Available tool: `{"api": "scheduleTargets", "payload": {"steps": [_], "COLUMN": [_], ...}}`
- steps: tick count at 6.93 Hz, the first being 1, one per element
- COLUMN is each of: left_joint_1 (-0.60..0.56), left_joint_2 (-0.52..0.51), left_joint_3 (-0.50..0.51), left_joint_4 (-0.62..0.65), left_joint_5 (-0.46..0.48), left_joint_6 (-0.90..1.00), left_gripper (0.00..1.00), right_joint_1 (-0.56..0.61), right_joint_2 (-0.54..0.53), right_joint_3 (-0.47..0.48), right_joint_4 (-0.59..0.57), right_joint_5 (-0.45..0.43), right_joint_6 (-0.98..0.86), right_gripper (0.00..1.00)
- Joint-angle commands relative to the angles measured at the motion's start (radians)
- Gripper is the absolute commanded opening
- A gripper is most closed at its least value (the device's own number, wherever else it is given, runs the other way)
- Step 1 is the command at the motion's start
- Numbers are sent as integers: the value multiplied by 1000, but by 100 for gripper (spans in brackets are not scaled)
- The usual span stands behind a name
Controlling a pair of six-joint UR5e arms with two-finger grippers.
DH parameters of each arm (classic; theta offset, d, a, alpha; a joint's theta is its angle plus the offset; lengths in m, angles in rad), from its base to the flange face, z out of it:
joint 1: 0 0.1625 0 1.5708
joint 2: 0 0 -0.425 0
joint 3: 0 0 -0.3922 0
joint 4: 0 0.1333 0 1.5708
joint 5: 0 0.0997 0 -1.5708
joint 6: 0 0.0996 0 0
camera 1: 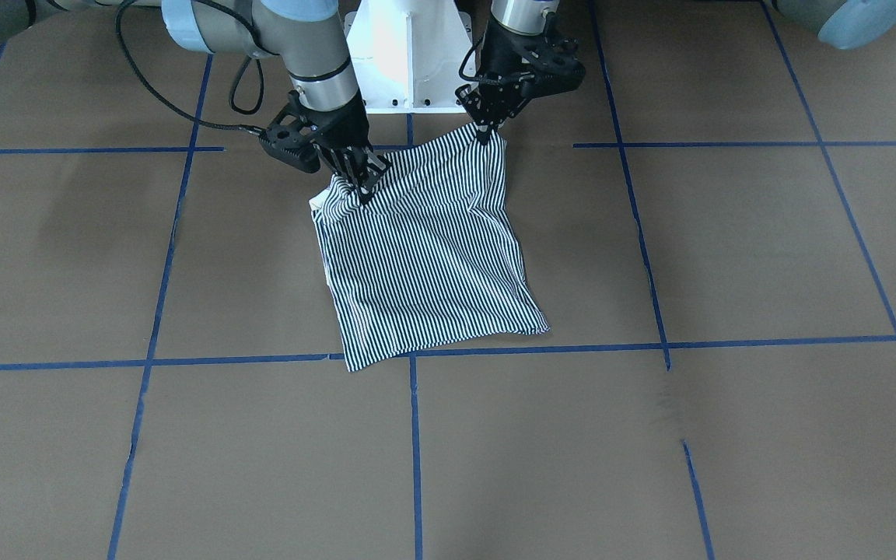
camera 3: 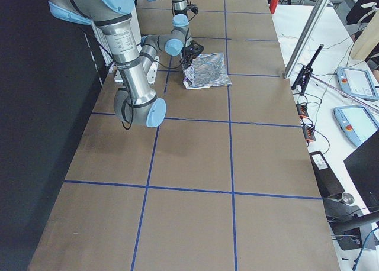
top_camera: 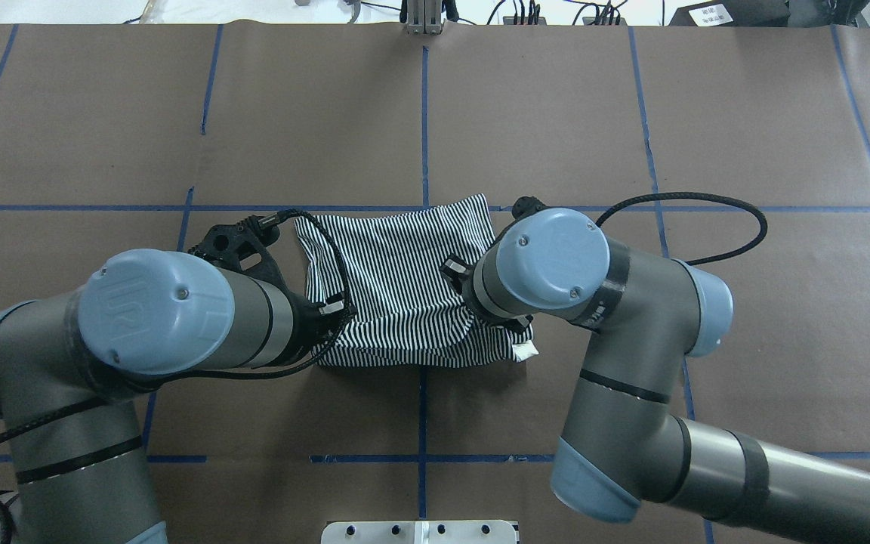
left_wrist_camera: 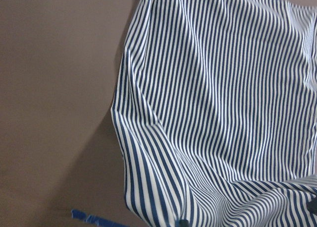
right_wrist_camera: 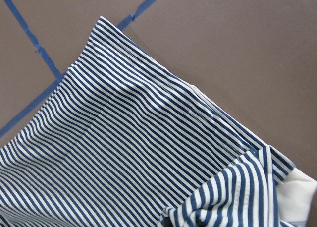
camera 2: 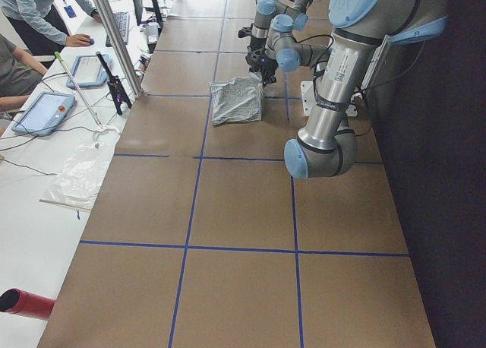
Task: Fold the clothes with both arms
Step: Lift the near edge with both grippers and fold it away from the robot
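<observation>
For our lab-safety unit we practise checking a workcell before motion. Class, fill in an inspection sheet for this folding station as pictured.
Surface: brown table, blue tape grid.
Job's things: striped polo shirt, partly folded on the table.
Clutter: nothing seen.
Grippers: left gripper and right gripper each pinch the shirt's robot-side edge.
Cables: black cable looping from each wrist; the left one crosses above the shirt.
Surroundings: side bench with tablets, operators at it.
</observation>
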Motion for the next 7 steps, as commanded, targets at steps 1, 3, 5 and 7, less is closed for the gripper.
{"api": "scheduleTargets", "payload": {"steps": [1,3,5,7], "left_joint_1": [-45,-52,-58,-96], "left_joint_2": [0,0,0,-2], "left_joint_3": [130,228,240,261], "left_joint_4": [-130,-245,-272,-273], "left_joint_5": [0,1,1,3], "left_joint_6": [-2,-30,-51,-54], "left_gripper": [0,0,0,0], "right_joint_1": [83,87,87,102], "right_joint_2": [122,158,158,176], "right_joint_3": [-264,-365,-384,-396], "right_joint_4": [146,216,216,216], "right_joint_5": [25,25,25,22], "right_joint_6": [-22,-25,-47,-70], "right_gripper": [0,0,0,0]}}
